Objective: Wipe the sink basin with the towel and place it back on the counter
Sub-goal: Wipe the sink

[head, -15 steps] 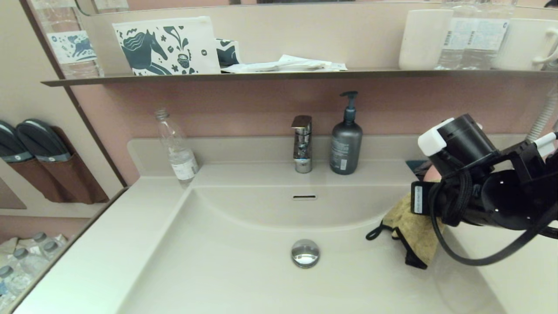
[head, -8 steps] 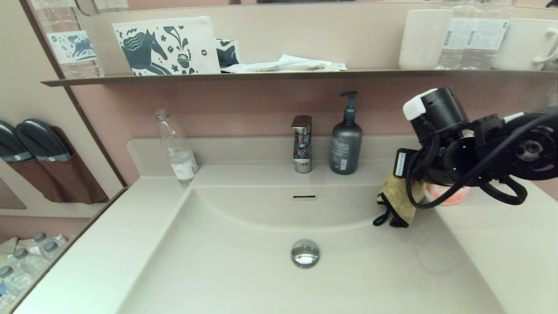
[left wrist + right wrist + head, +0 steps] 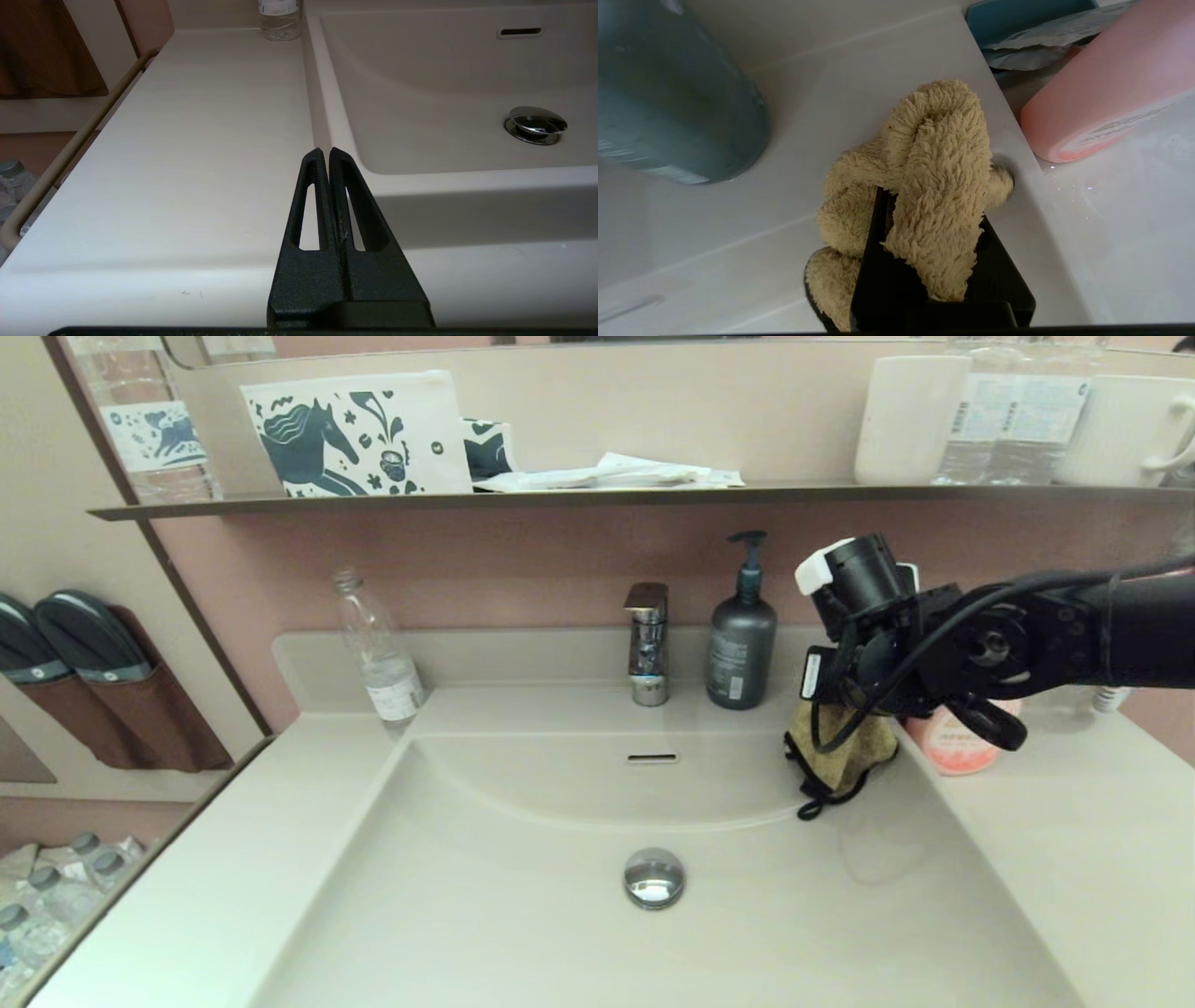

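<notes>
Mustard terry towel (image 3: 845, 751) clamped in the right gripper (image 3: 924, 233), pressed against the sink basin (image 3: 523, 905) back-right corner, beside the grey soap dispenser (image 3: 740, 649). Left gripper (image 3: 330, 156) closed, empty, near the basin's front-left rim.

Left gripper (image 3: 329, 156) with jaws pressed together, poised over the cream-white bench (image 3: 196, 140) beside the front-left corner of the sink basin (image 3: 448, 70). Within the basin: chrome drain plug (image 3: 536, 123) and overflow slot (image 3: 519, 31). A clear bottle (image 3: 279, 18) stands at the bench's rear.
</notes>
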